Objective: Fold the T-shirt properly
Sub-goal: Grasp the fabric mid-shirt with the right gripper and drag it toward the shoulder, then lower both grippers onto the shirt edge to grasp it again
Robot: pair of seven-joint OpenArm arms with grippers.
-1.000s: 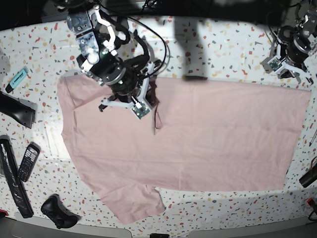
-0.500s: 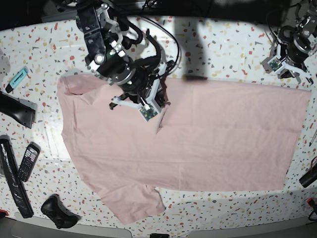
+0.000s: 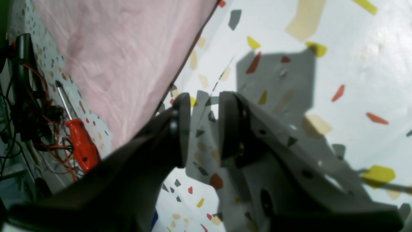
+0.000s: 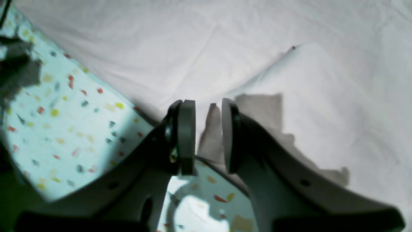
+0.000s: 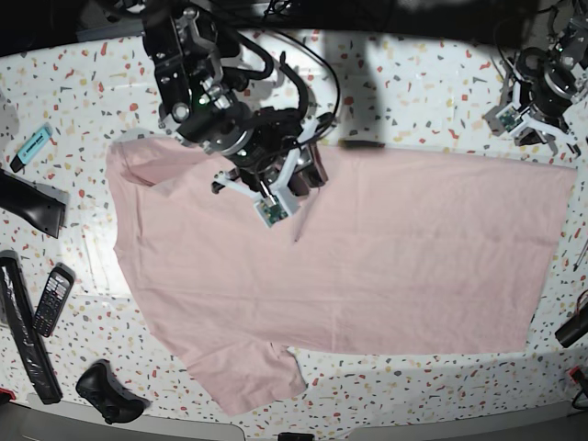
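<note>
We see one pink shirt (image 5: 367,257) spread flat across a speckled table (image 5: 413,92), plain side up, one sleeve at the near left edge. Two arms: the right gripper (image 4: 208,135) is over the shirt's upper left, its two fingers (image 4: 186,135) slightly apart with nothing between them. The left gripper (image 3: 201,129) hangs over bare table beside the shirt's far corner, fingers slightly parted, holding nothing. One red screwdriver (image 3: 80,141) lies nearby.
</note>
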